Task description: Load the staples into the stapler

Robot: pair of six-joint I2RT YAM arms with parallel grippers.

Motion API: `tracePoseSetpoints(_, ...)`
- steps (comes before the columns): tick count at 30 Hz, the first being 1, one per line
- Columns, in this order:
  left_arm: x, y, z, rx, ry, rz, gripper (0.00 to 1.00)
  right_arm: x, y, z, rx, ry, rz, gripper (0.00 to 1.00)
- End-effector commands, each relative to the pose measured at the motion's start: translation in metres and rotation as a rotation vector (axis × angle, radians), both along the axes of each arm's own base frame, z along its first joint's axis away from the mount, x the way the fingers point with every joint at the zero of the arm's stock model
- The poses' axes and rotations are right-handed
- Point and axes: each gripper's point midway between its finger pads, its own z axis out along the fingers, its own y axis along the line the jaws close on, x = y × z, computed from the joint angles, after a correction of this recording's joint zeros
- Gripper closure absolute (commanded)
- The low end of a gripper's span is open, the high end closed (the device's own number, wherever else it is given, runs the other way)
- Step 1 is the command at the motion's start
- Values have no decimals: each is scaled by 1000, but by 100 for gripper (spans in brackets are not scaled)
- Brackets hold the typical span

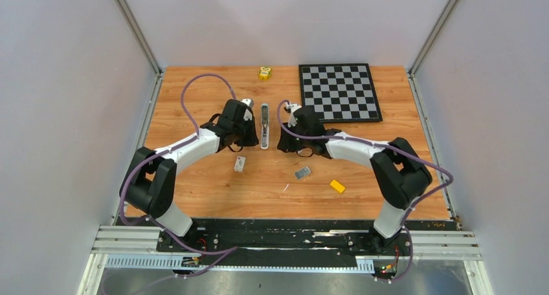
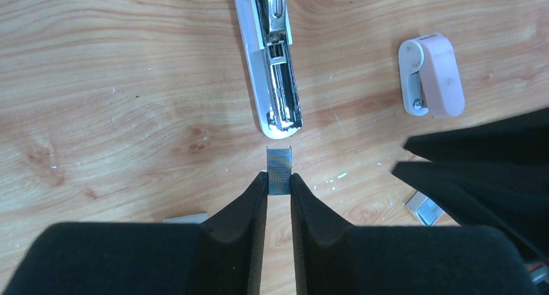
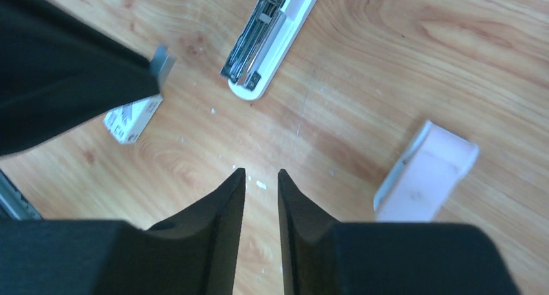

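Observation:
The stapler (image 1: 264, 125) lies open on the wooden table, white, its metal magazine exposed; it also shows in the left wrist view (image 2: 275, 68) and the right wrist view (image 3: 272, 33). My left gripper (image 2: 278, 178) is shut on the staples (image 2: 280, 169), a small silvery-grey ridged block, held just short of the stapler's near end. From the right wrist view the staples (image 3: 163, 63) stick out of the left gripper's tip. My right gripper (image 3: 261, 173) is empty, its fingers a narrow gap apart, hovering right of the stapler. In the top view the left gripper (image 1: 251, 140) and right gripper (image 1: 285, 145) flank the stapler.
A pink-and-white oblong (image 2: 432, 75) lies right of the stapler (image 3: 424, 178). A small white box (image 1: 240, 164), a grey staple box (image 1: 302, 173) and a yellow block (image 1: 336, 186) lie nearer the front. A chessboard (image 1: 340, 92) and a yellow toy (image 1: 264, 73) sit at the back.

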Motion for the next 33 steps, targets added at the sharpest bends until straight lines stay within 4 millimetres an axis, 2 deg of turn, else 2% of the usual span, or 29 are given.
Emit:
tracePoseSetpoints(1,12,-6,5,-11,-7,30,80,-10,-25,10,-16,-18,-41,67)
tracePoseSetpoints(6,16,-15,2,40,6,36,80,-23,-43,25,-22,-59,-60,53)
tracePoseSetpoints(9,20,-21,3,50,6,38,80,-32,-55,33,-38,-84,-61,33)
tracePoseSetpoints(13,26,-26,6,79,-16,55,81,-39,-73,40,-67,-122,-88,20)
tracePoseSetpoints(15,27,-29,5,88,-18,61,81,-42,-80,42,-70,-137,-98,3)
tracePoseSetpoints(16,28,-29,4,98,-19,67,81,-42,-83,44,-72,-145,-105,1)
tracePoseSetpoints(22,29,-33,-5,119,-10,73,81,-51,-99,41,-92,-143,-127,0)
tracePoseSetpoints(33,32,-33,-18,150,5,67,82,-52,-104,42,-96,-143,-130,0)
